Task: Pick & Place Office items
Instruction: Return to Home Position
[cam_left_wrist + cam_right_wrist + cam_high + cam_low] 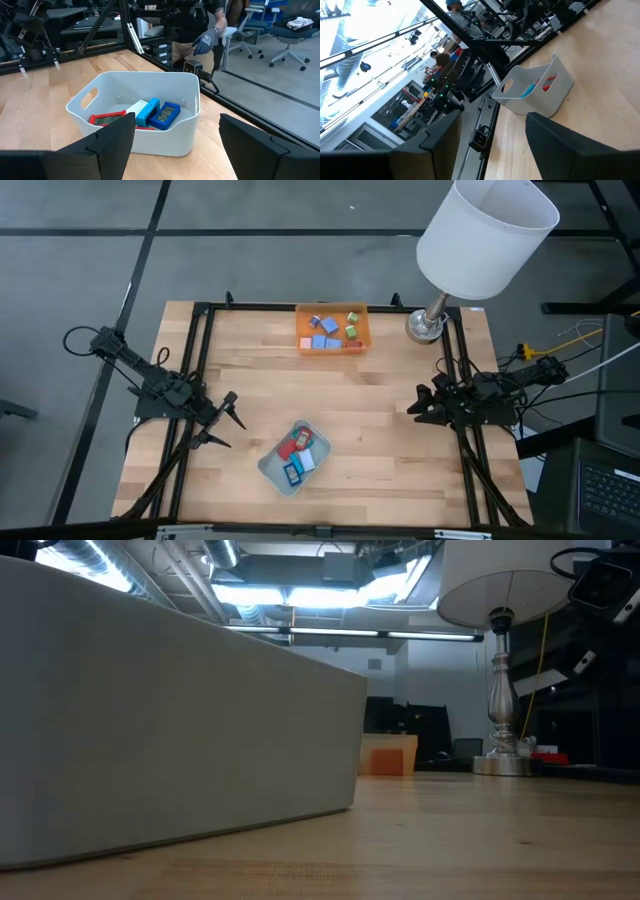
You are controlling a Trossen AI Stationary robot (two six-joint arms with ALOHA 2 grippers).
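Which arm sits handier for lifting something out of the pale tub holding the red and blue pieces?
Probably the left. The left tool, open, sits close beside the pale tub and faces it; the right tool, also open, is farther off across the table.

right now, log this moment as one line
left tool open at left edge | right tool open at right edge | colourful blocks in orange tray | red and blue flat rectangles in pale tray

Wooden counter (380, 410) w/ translucent orange tray (332, 352) at far edge, white-shaded lamp (485, 235) near it, pale grey tray (265, 464) front-centre. Bkgd: person w/ blue glove (205, 40), office chairs (289, 31).
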